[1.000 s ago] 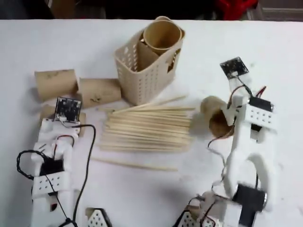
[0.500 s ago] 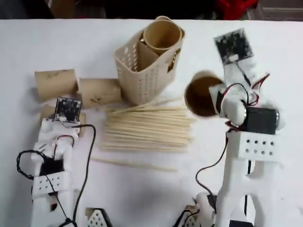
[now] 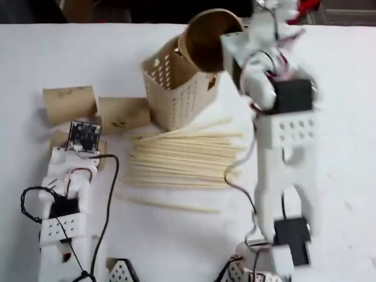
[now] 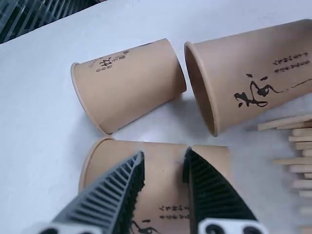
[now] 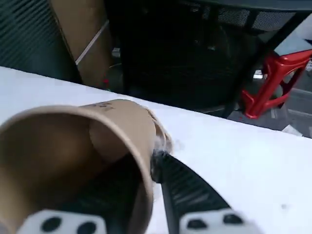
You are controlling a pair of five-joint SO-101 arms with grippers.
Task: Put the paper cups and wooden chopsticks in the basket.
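My right gripper point(image 3: 228, 46) is shut on a brown paper cup point(image 3: 208, 32), held tilted over the far rim of the cream slotted basket point(image 3: 173, 94). In the right wrist view one finger sits inside that paper cup point(image 5: 73, 146) and the other outside its wall. A pile of wooden chopsticks point(image 3: 182, 158) lies in front of the basket, and one stray stick point(image 3: 167, 204) lies nearer. Left of the basket two cups point(image 3: 69, 103) point(image 3: 123, 113) rest on their sides. My left gripper point(image 4: 163, 155) hovers open over a third lying cup point(image 4: 161, 183).
The white table's far edge point(image 3: 88, 24) borders a dark floor with a red frame point(image 5: 273, 90). Both arm bases stand at the near edge point(image 3: 120, 270). Bare table stretches to the right of the right arm point(image 3: 346, 147).
The right arm lifted its cup off the table beside the chopsticks and swung it up and back to above the basket. The left arm stayed still.
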